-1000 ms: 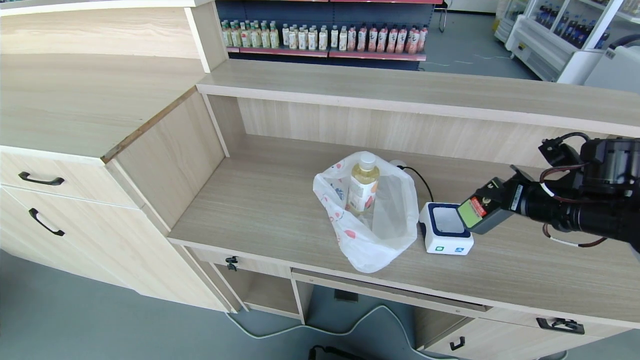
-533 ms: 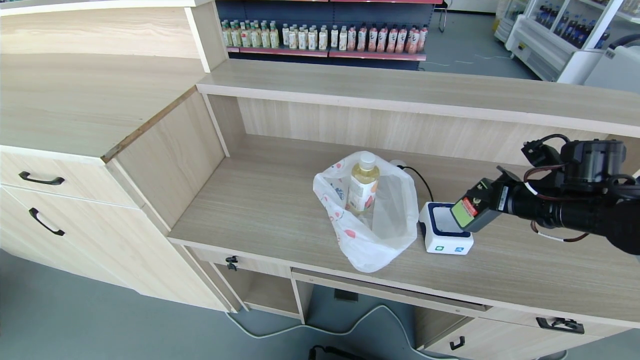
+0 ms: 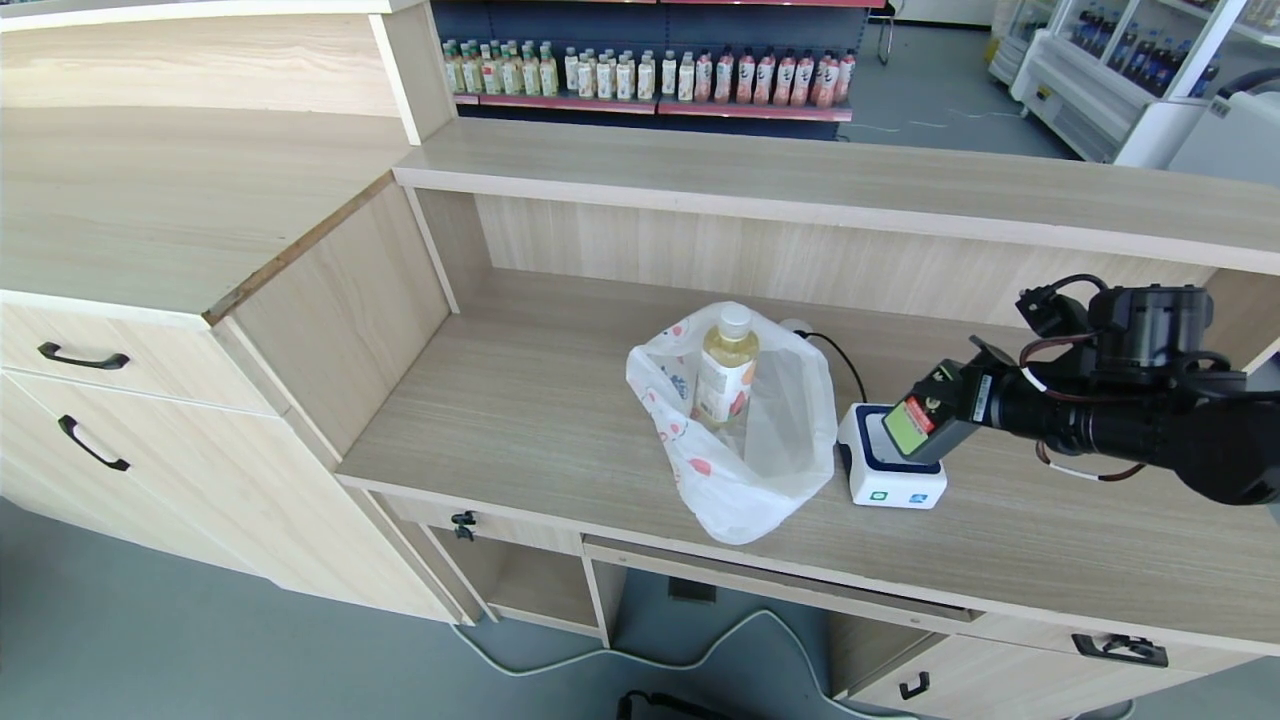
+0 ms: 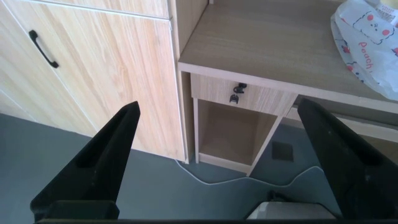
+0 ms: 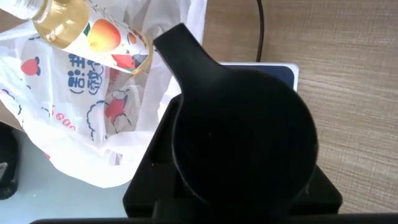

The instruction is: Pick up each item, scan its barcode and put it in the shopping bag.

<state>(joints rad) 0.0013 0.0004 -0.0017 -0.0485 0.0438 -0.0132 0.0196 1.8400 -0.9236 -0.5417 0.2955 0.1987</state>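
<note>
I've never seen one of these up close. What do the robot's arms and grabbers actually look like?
The right arm is a thick black tube built of round segments, with thin red, white and black cables looping outside it and a white sticker near the right gripper. The left gripper has two flat, black, wedge-shaped fingers.

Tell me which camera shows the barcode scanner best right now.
Head view: the scanner sits on the counter beside the shopping bag, mostly unobstructed, the right tool holding a box over it. The right wrist view catches just its corner behind a dark shape. The left wrist view faces the cabinets.
</note>
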